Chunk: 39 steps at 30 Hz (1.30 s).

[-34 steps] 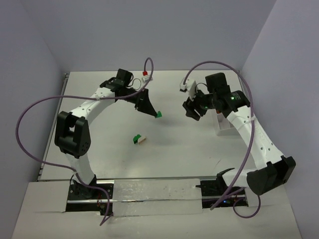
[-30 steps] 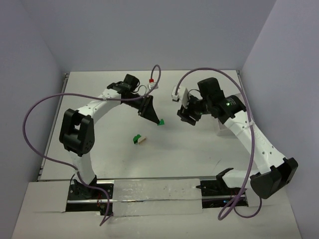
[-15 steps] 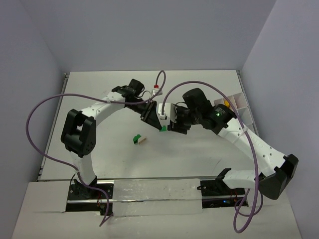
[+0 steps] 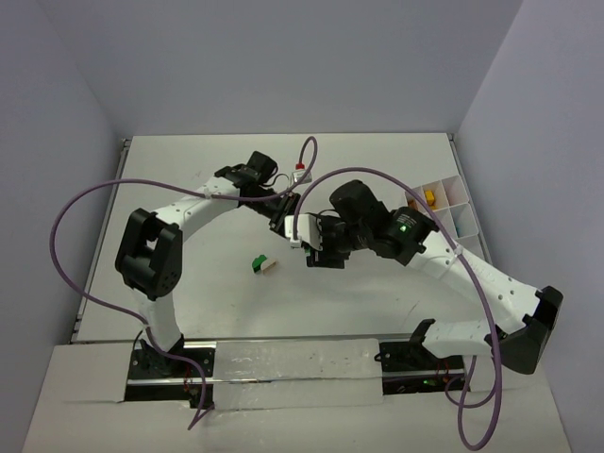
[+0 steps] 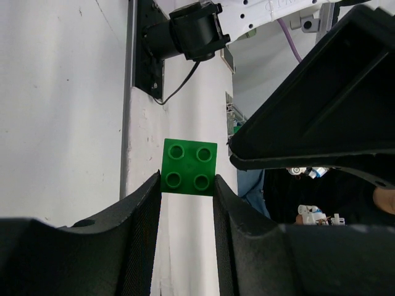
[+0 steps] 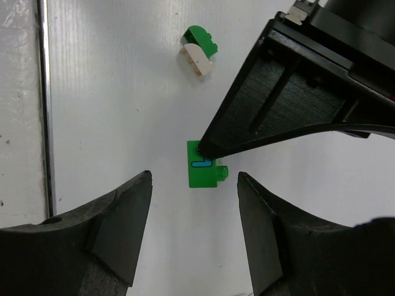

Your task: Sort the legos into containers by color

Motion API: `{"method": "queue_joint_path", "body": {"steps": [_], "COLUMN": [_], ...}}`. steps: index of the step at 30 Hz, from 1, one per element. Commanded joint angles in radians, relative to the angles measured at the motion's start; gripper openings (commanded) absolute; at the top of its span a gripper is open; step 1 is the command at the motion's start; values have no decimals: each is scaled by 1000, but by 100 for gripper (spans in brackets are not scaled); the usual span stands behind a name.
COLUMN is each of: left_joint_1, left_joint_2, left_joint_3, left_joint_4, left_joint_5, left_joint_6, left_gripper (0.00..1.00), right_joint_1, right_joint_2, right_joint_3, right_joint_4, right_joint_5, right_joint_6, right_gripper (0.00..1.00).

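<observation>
Green brick — likely light, stiff, slick — is pinched by the left end effector; the right end effector, spread beside it, should take its free flat sides.

On my feed I saw a white table boxed in by plain, pale lavender walls: a back wall at 12 o'clock, a left wall at 9, a right wall at 3. A metal rail ran along the table's edge at 6 o'clock. The light was soft and even, the shadows faint.
</observation>
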Motion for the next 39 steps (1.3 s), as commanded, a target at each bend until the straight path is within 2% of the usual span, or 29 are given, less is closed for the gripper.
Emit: {"method": "queue_joint_path", "body": {"steps": [1,13,15,18,19,20,22,23,24,26,27,30,32,34,35,37,39], "left_joint_1": [-7,-10,-13,-14,-13,-13,-13,-13,-12,-1,11,84,170,216,237,239,239], "left_joint_2": [-63,-59,-59,-59,-59,-59,-62,-64,-71,-83,-92,-138,-183,-224,-235,-272,-301], "left_joint_3": [-4,0,-2,-4,-4,-4,-2,0,0,-8,-14,-22,-49,-78,-80,-97,-127], "left_joint_4": [37,7,6,6,7,11,8,6,9,26,42,85,146,213,213,210,227], "left_joint_5": [27,56,54,52,50,41,15,-6,-35,-63,-79,-178,-257,-413,-482,-636,-719], "left_joint_6": [-6,11,11,11,11,11,11,11,10,-3,-17,-51,-117,-150,-137,-88,-77], "left_gripper": [2,2,2,3,6,13,50,65,74,99,99,99,99,99,99,99,99], "right_joint_1": [21,23,23,24,23,23,23,23,23,18,10,-74,-212,-331,-398,-610,-794], "right_joint_2": [-2,32,33,33,32,32,28,24,15,-7,-27,-109,-161,-179,-177,-142,-91], "right_joint_3": [-15,-42,-44,-44,-45,-46,-48,-49,-52,-66,-80,-144,-181,-193,-193,-183,-169], "right_joint_4": [20,80,91,102,105,113,116,112,102,90,85,49,8,-31,-41,-58,-65], "right_joint_5": [13,76,83,91,95,104,121,133,142,166,182,219,219,213,209,205,206], "right_joint_6": [10,-12,-9,-6,-4,1,12,18,20,27,31,55,71,74,72,58,35], "right_gripper": [64,57,51,32,28,24,13,11,9,5,3,0,0,0,0,0,0]}}
